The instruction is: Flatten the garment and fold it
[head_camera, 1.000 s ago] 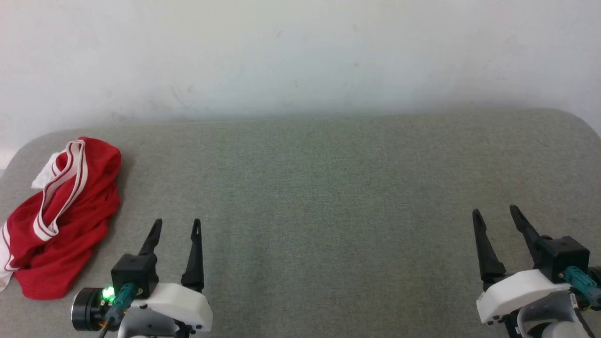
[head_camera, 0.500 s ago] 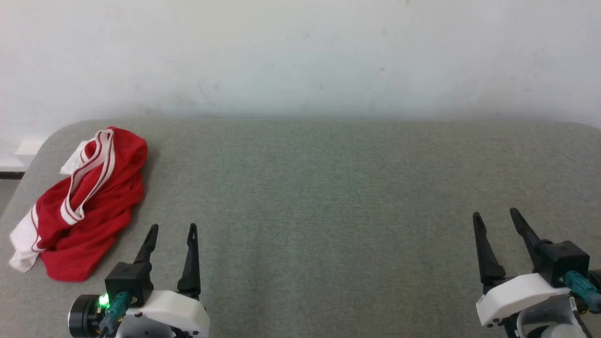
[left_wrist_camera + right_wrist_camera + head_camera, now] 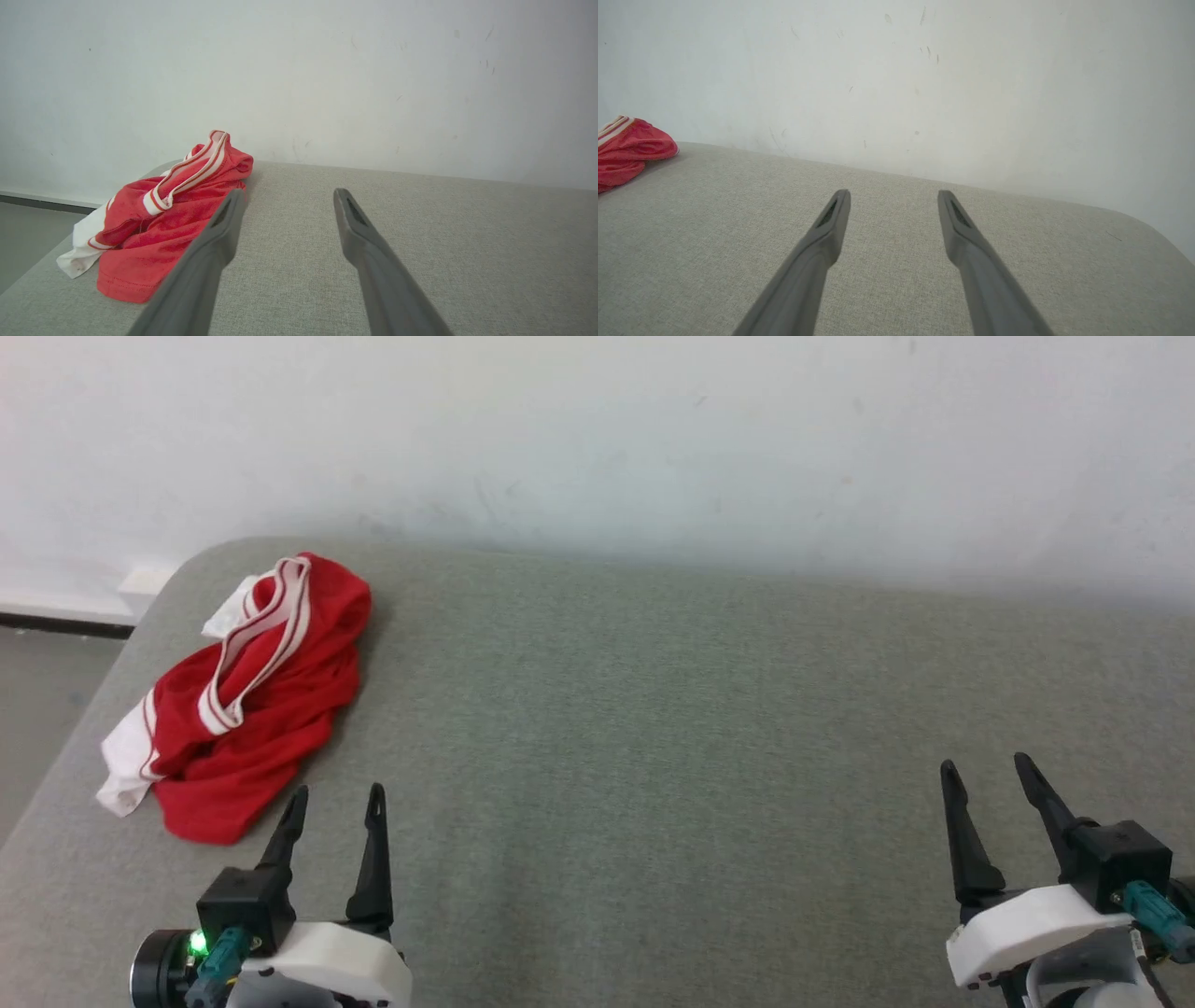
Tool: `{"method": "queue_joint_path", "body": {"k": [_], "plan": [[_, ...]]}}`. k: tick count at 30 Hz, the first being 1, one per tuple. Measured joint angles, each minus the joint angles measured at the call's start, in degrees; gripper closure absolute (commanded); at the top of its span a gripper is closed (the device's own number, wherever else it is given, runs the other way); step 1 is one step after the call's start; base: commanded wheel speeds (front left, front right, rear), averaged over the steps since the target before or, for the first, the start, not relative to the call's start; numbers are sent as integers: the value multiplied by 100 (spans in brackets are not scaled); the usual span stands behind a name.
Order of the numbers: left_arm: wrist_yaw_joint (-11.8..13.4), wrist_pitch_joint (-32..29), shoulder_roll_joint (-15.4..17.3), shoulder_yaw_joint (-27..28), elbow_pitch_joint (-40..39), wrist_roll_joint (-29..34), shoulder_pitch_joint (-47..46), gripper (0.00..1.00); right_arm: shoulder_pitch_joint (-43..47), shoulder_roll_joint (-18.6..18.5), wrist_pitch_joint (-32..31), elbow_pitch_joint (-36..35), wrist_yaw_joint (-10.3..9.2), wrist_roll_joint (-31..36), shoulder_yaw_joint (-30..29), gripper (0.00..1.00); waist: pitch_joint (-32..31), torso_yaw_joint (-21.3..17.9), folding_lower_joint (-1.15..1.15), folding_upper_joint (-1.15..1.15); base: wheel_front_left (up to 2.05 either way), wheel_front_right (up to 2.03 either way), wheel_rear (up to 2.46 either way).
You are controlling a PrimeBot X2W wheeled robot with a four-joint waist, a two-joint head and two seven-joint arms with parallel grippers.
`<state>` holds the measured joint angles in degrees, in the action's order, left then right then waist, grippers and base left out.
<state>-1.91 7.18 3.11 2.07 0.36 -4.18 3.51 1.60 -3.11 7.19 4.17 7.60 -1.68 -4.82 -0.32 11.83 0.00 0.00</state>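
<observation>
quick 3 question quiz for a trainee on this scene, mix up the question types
1. Fill in: the left hand and the right hand both stand ___, holding nothing.
2. Where on the grey padded surface does the garment lie? A) towards its far left corner B) at its centre C) beside the right hand
3. True or false: the garment is spread out flat.

Key: 1 open; 2 A; 3 false, it is bunched in a heap.
</observation>
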Motion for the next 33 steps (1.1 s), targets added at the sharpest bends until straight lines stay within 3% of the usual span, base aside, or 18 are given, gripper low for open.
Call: {"method": "queue_joint_path", "body": {"k": [33], "plan": [[-112,402,-1,125,70,-320,161,0,-9,3,398,343,0,-35,41,0,63,1592,0,1,0,0,0]]}}
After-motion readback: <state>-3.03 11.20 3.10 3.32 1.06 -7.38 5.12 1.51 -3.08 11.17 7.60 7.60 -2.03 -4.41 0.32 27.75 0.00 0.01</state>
